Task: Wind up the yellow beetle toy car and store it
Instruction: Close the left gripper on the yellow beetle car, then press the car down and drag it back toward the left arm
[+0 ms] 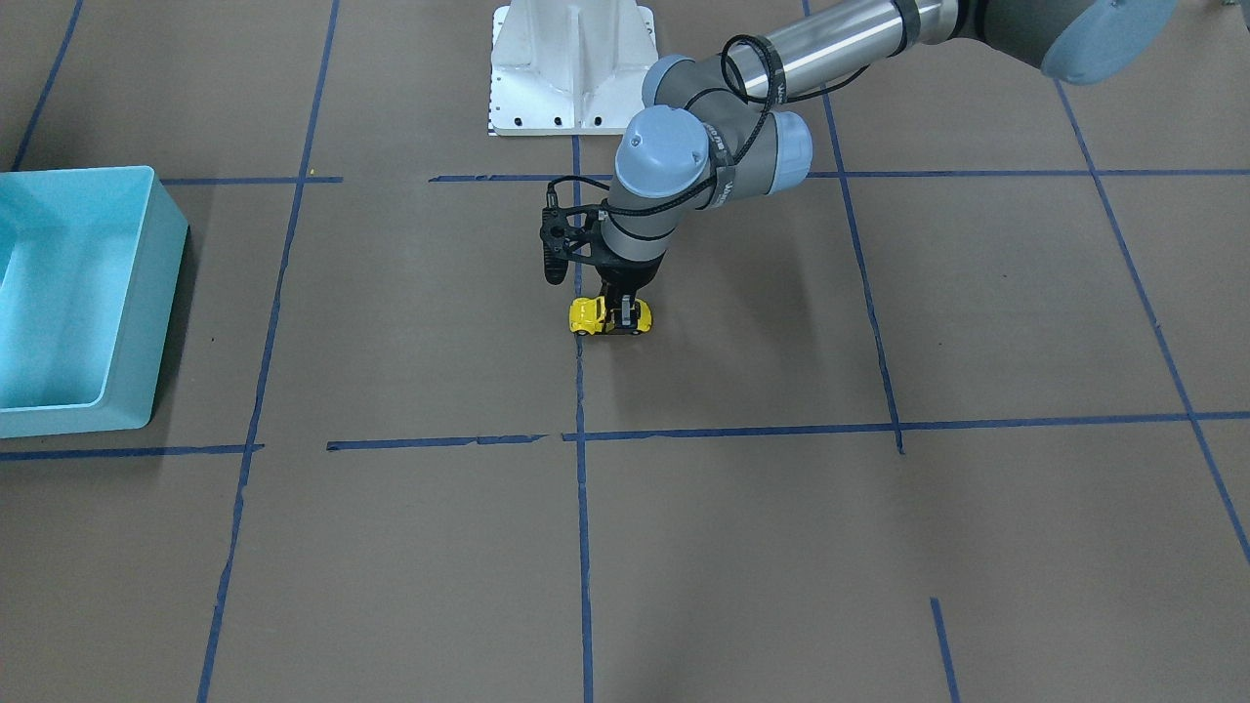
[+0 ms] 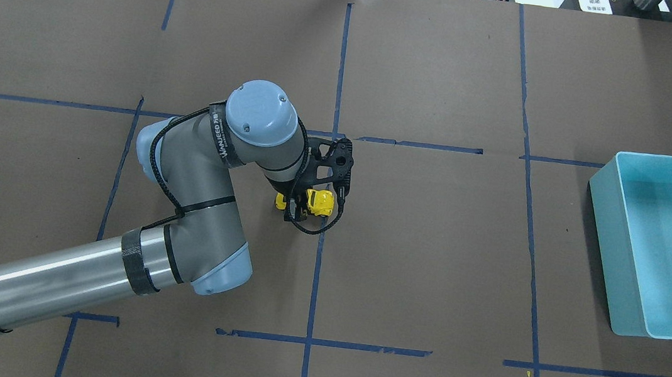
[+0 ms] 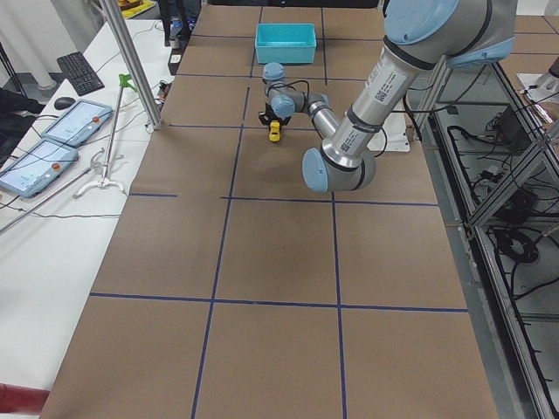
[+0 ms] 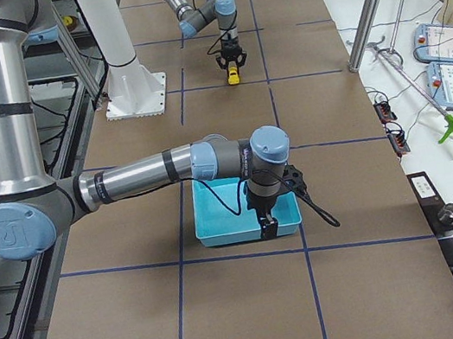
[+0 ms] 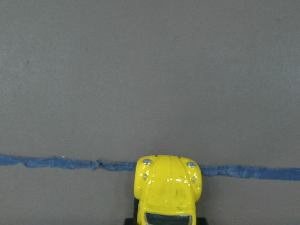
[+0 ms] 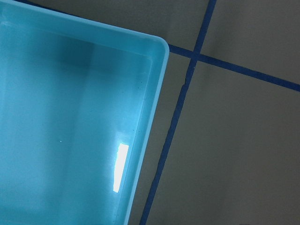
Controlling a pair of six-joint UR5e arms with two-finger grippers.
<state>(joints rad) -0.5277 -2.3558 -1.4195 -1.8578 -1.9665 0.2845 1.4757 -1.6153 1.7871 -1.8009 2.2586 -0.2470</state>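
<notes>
1. Brown paper [image 1: 781, 547] ruled with blue tape covers the table. The teal bin [image 1: 146, 293] stands on it towards my right-hand end.
2. The yellow beetle toy car [image 1: 589, 314] sits on its wheels on the paper, well apart from the bin, with bare paper between the two.
3. My left gripper [image 1: 622, 314] points straight down over the car, on the side of the table away from the bin. It is clamped across the car's middle with one finger on each flank. From the wrist I see only the rounded bonnet poking out ahead.
4. My right gripper [image 4: 268, 225] hangs over the bin's rim. Only the side camera shows it, so I cannot tell whether those fingers are spread or pinched.
5. The car is on the paper and not in the bin, so I judge that winding is the step in hand.
6. To wind it well, I should press down enough that the wheels bite the paper.
7. I should drag it back in a straight line along its length, without twisting.
8. The body is glossy and rounded, so I need a firm, level squeeze or it may squirt out.
9. Once it is wound I should not let go. I should lift the wheels clear of the paper before carrying it to the bin.
</notes>
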